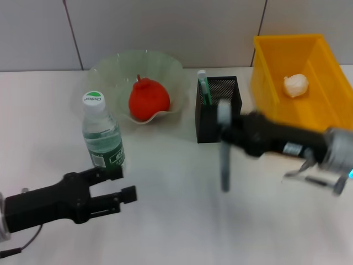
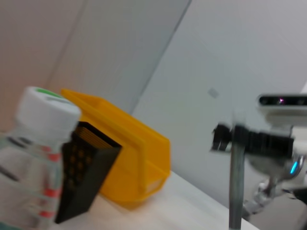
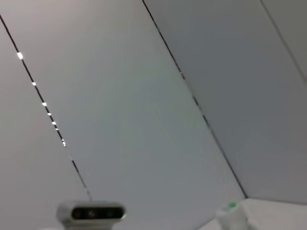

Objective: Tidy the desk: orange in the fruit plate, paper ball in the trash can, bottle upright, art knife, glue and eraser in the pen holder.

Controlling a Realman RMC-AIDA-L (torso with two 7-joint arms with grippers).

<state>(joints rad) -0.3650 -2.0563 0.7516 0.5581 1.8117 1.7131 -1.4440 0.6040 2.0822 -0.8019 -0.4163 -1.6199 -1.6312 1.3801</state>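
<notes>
My right gripper (image 1: 227,132) is shut on the grey art knife (image 1: 224,165) and holds it upright above the table, in front of the black mesh pen holder (image 1: 218,110). A green-and-white glue stick (image 1: 203,87) stands in the holder. The orange (image 1: 148,99) lies in the glass fruit plate (image 1: 110,69). The paper ball (image 1: 295,85) lies in the yellow trash bin (image 1: 276,61). The water bottle (image 1: 102,132) stands upright. My left gripper (image 1: 122,184) is open and empty, just in front of the bottle. No eraser is in view.
The left wrist view shows the bottle (image 2: 33,158), the pen holder (image 2: 84,167), the yellow bin (image 2: 134,158) and the knife (image 2: 235,191) held by the right gripper. The right wrist view shows mostly wall and the bottle cap (image 3: 230,211).
</notes>
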